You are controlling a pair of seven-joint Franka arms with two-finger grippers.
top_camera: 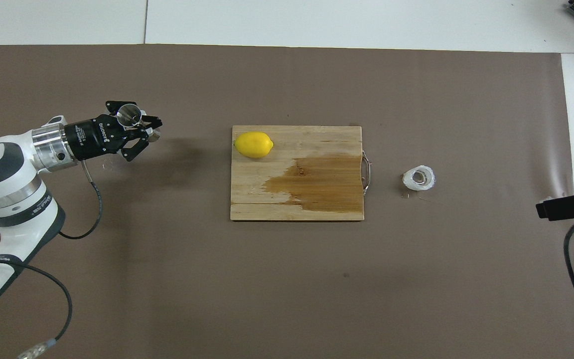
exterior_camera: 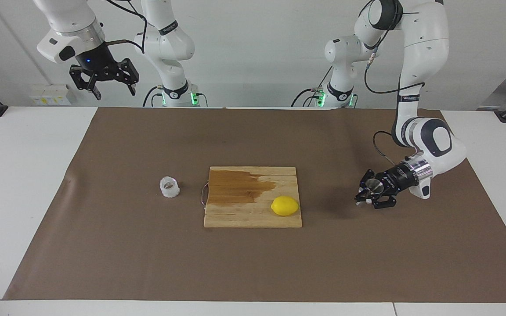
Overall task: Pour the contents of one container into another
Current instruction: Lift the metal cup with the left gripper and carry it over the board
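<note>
Clamped in my left tool [exterior_camera: 369, 191] is the steel jigger [exterior_camera: 373, 186], held above the brown mat [exterior_camera: 253, 263] at the right of the facing frame; from overhead I see the left tool [top_camera: 140, 130] at the left of the frame with the jigger [top_camera: 128, 114] showing its round open mouth between the black links. That tool is clenched on the jigger, and its arm reaches low, lying nearly flat over the mat.

My right tool [exterior_camera: 111, 86] hangs high in the upper left of the facing frame, over the edge of the tabletop [exterior_camera: 24, 175] by the robots, fingers spread apart and holding nothing; that arm waits.

I see the glass cup [exterior_camera: 169, 187] standing on the mat, left of centre in the facing frame, just beside the metal handle of the cutting board [exterior_camera: 253, 206] but apart from it. In the overhead frame the glass cup [top_camera: 419, 178] sits right of centre. The cutting board [top_camera: 297, 199] lies in the middle of the frame, with a dark wet patch spreading over the half nearest the cup. A lemon [exterior_camera: 285, 205] rests on the board's corner toward the jigger, well clear of the wet patch; overhead, the lemon [top_camera: 253, 144] is at the board's upper left corner.
</note>
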